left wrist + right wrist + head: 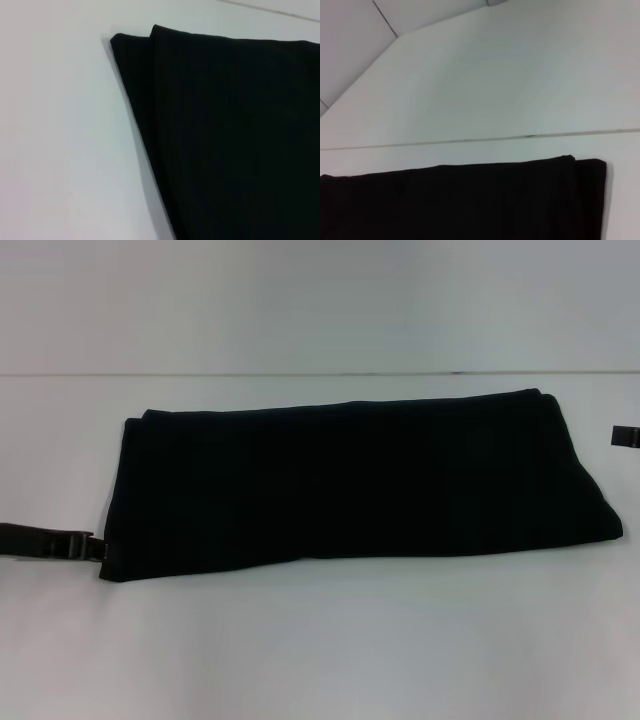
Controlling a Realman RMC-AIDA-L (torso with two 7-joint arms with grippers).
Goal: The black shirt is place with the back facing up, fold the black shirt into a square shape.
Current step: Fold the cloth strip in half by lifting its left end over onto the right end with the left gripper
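The black shirt point(350, 480) lies flat on the white table point(320, 640), folded into a long band running left to right, with no lettering showing. My left gripper point(92, 546) comes in low from the left edge and is at the shirt's near left corner. My right gripper point(626, 436) shows only as a small dark piece at the right edge, just beyond the shirt's far right corner. The left wrist view shows a layered corner of the shirt point(235, 135). The right wrist view shows its far edge and one corner point(460, 200).
A thin seam point(300, 374) runs across behind the shirt, also in the right wrist view point(470, 140). White tabletop lies in front of the shirt and on both sides of it.
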